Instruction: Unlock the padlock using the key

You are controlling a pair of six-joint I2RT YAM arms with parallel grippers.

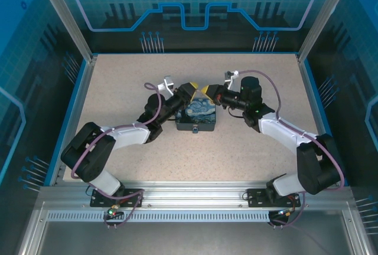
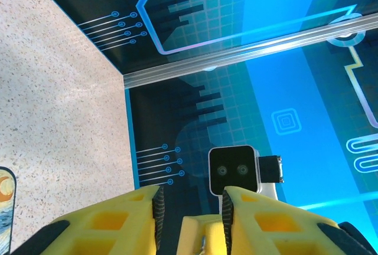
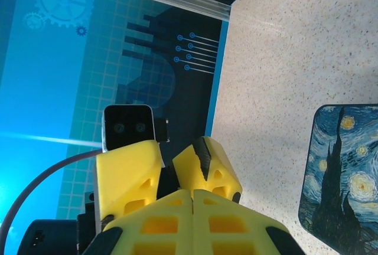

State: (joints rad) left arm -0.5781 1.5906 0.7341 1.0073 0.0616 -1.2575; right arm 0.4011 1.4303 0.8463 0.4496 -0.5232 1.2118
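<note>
1. At the middle of the desk [image 1: 118, 90] the box with the padlock [image 1: 196, 115] at its front latch lies flat, printed face up. Its far edge is just below the spot where both arms meet.
2. The left gripper [image 1: 190, 90] and right gripper [image 1: 207, 91] sit tip to tip above that far edge. Neither is touching the box.
3. Left fingers [image 2: 118, 225]: released, with a clear gap between the dark pads. The yellow tip of the right gripper sits in that gap.
4. Right fingers [image 3: 153, 225]: clenched, the two yellow halves meeting at a seam. Whether the key is pinched at the tip cannot be told.
5. Handling, box (judgement): a chunky, rigid block, likely heavy for its size and not fragile.
   - The glossy printed face looks slippery.
   - The dark side walls offer flat, parallel faces, so a grasp across two opposite sides should hold it best.
   - It will probably slide on the speckled desk if pushed from one side alone, so it needs bracing while the key turns.
6. Handling, key (judgement): thin, stiff and light.
   - It is easy to drop or twist in the pads.
   - It should be held by the head, shaft left free.
7. Count: padlocks 1; grippers 2; key count cannot be told. Shackle and keyhole cannot be made out on the padlock.
</note>
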